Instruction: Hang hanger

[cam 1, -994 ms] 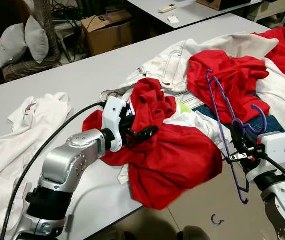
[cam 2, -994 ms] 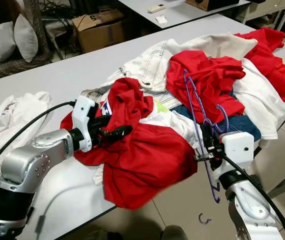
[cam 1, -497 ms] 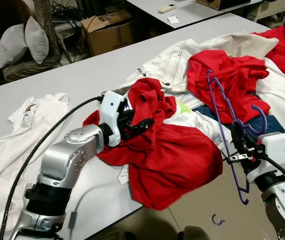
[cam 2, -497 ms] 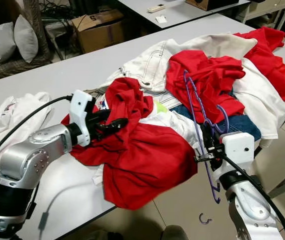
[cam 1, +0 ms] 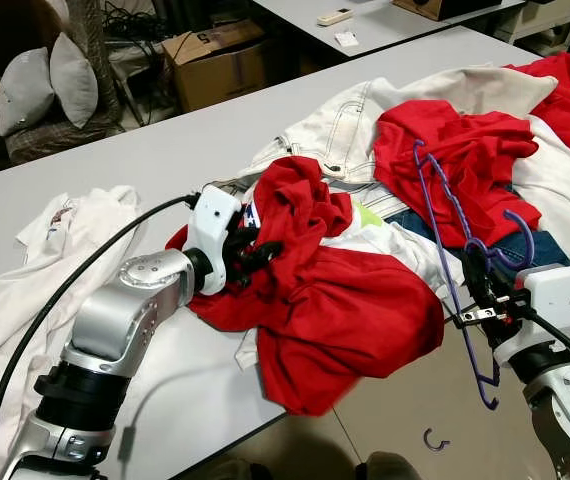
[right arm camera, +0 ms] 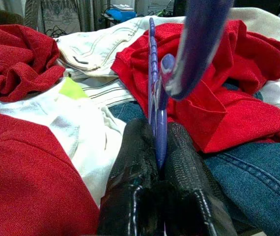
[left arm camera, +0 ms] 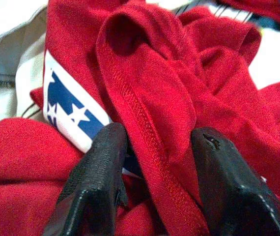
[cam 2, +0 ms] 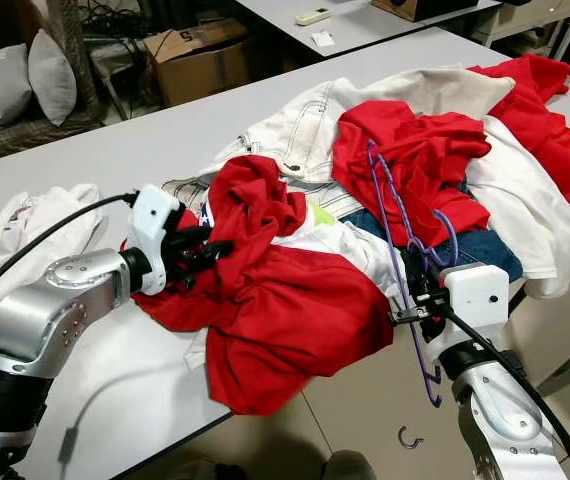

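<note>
hanger (cam 1: 445,235) looks thin, light and stiff; right gripper (cam 1: 477,290) fingers closed on its wire. left gripper (cam 1: 250,257) fingers straddle the soft red shirt (cam 1: 335,310).

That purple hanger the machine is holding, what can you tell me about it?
The purple hanger is thin, of glossy plastic or coated wire. It stands tilted over the table edge, its upper part held up in front of the red garment, its lower end hanging off the table. The right gripper is shut on its bar.

Long grey table (cam 1: 155,150); second table (cam 1: 385,20) behind; cardboard box (cam 1: 215,60) on floor (grey cushions (cam 1: 45,80) beside)
</note>
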`<state>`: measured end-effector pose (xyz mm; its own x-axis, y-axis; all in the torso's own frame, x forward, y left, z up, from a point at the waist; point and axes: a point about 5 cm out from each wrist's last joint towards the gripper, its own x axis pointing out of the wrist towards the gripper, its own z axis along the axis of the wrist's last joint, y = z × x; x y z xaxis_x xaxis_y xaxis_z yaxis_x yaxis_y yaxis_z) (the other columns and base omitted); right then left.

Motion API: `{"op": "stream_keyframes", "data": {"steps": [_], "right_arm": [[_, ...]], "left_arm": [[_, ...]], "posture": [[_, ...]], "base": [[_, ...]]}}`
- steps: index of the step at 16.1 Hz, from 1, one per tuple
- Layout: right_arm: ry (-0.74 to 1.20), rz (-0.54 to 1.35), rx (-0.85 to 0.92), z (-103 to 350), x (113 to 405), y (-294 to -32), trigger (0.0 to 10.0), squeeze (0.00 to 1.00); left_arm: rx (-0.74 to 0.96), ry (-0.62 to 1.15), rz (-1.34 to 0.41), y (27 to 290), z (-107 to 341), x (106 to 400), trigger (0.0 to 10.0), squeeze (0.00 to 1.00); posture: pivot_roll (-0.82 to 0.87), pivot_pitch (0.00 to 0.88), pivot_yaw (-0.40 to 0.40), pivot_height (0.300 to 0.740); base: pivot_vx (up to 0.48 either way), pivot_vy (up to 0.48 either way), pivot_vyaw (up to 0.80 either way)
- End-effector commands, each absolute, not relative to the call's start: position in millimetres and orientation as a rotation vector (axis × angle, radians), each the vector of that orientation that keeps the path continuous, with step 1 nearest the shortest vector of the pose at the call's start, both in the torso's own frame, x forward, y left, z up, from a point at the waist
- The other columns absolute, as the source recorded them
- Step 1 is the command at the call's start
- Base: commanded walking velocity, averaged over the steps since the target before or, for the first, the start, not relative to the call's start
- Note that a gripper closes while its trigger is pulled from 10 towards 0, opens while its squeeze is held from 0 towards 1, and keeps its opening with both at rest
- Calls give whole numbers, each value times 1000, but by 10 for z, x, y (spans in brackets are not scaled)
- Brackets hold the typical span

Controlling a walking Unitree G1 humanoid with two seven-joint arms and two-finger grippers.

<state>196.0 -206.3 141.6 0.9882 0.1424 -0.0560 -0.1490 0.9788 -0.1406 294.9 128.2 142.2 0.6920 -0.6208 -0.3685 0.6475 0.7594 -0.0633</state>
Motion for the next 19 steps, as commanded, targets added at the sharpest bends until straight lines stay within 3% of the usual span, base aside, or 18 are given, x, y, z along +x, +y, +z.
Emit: {"op": "stream_keyframes", "data": {"steps": [1,13,16,17,19], "right_arm": [[26,143,-162,1457,1969,-2078,10000,0],[21,140,-166,1464,1982,-2078,10000,0],[5,144,-168,1487,2024,-2076,10000,0],[-3,151,-166,1494,2047,-2072,10000,0],[-9,157,-163,1498,2066,-2059,10000,0]], "left_arm": [[104,378,-716,1282,1459,2969,0,0],[91,292,-622,1405,1603,3108,0,0],[143,101,-469,1747,1990,3362,0,0],[237,-69,-345,1991,2395,3500,0,0],[300,-204,-292,2073,2744,3548,0,0]], "posture": [[-237,0,119,740],[-239,0,122,740],[-226,0,118,740],[-216,0,114,740],[-213,0,118,740]], "base": [[0,0,0],[0,0,0],[0,0,0],[0,0,0],[0,0,0]]}}
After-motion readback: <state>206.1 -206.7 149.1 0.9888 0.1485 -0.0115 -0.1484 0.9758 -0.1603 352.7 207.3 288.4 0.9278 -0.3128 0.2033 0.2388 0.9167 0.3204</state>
